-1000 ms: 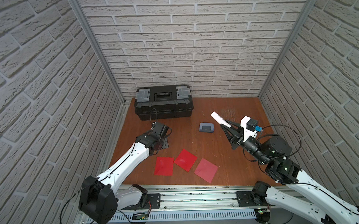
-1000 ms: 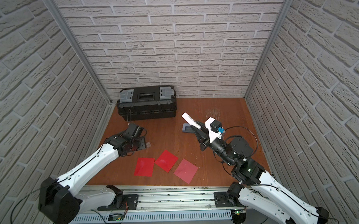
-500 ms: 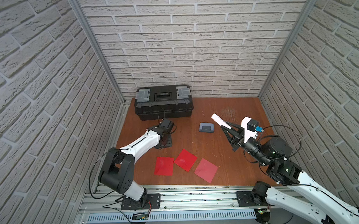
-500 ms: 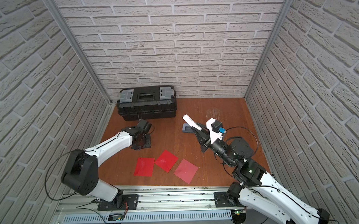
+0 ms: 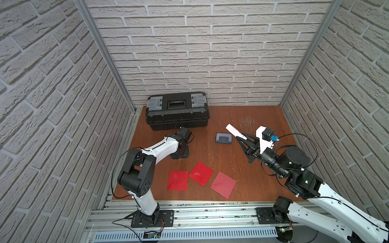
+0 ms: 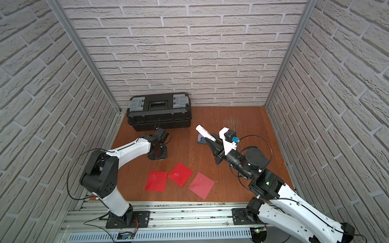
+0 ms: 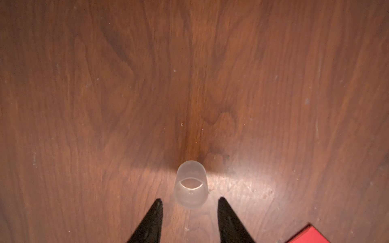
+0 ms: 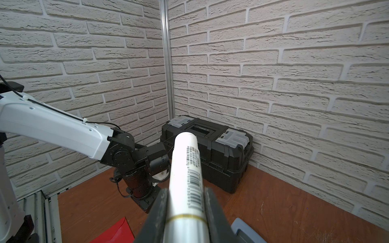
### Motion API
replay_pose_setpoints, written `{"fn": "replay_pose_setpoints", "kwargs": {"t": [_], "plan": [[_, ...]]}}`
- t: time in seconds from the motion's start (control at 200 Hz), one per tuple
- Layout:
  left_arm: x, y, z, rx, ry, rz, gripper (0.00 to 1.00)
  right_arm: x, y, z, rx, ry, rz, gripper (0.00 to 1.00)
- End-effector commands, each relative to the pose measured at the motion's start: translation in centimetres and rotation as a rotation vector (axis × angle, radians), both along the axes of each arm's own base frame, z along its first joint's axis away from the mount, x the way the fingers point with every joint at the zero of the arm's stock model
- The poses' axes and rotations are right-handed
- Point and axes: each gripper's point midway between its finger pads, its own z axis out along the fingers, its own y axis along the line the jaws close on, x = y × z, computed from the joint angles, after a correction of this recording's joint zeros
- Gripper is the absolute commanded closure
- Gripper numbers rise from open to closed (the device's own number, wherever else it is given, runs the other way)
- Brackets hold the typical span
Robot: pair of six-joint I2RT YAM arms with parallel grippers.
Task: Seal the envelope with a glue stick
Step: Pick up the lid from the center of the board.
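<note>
My left arm [image 5: 161, 147] and right arm [image 5: 339, 208] wear white shells with black round joints [image 5: 135, 175]. Thin black cables [image 8: 54, 109] loop alongside, and the left gripper [image 7: 189, 201] ends in black tapered fingers [image 7: 151, 223].

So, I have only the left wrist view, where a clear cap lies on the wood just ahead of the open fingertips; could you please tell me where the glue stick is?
Observer: The glue stick is up off the wood, clamped in the right gripper.
Operator: Thank you. What else is out there that I should know about?
Observer: Three red envelopes lie flat on the table near its front edge.
</note>
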Motion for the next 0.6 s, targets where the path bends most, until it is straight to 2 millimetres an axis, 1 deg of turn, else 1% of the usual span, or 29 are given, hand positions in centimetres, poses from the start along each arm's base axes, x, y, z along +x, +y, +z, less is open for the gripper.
{"fn": "replay_pose_setpoints", "kwargs": {"t": [0.0,0.18,0.595], "plan": [[1.08,-0.19,0.0,-0.026,-0.014,0.011,0.6,-0.25,-0.29,1.63,0.038,-0.04,-0.007,0.97],[1.47,-0.62,-0.3,-0.051,-0.009,0.017,0.61,-0.33,-0.49,1.68,0.033,-0.046,-0.013,0.97],[1.63,-0.54,-0.87,-0.047,0.009,0.023,0.63,-0.35,-0.66,1.61,0.028,-0.044,-0.02,0.97]]}}
